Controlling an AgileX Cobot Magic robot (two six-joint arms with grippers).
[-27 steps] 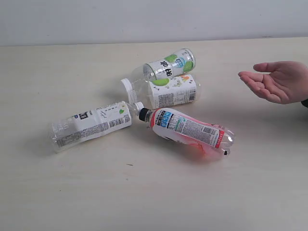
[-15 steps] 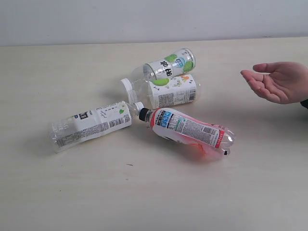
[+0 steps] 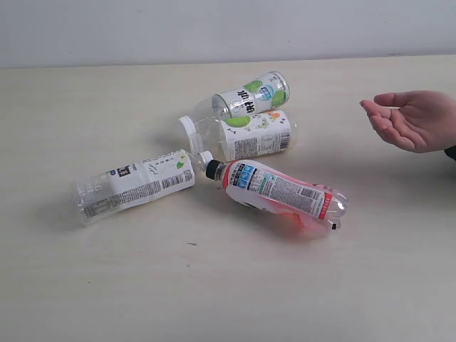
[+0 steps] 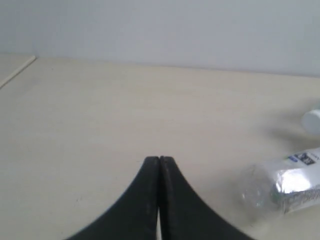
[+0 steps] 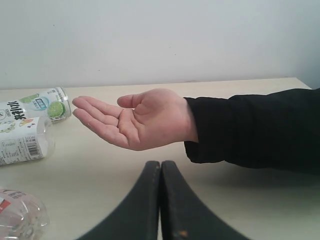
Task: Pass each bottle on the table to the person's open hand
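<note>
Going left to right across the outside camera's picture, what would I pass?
Lone white-labelled bottle → pink-red bottle → person's open hand. Left out: the far green-spotted bottle and the nearer green-spotted bottle, which overlap the pink-red one.

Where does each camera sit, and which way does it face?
Exterior: raised over the table, looks down on four lying bottles and the open hand; no robot part shows.
Left wrist: low behind the shut left gripper, facing the wall across the table, with a white-labelled bottle in sight.
Right wrist: behind the shut right gripper, facing the hand.
Shared: exterior and right wrist both show the hand.
</note>
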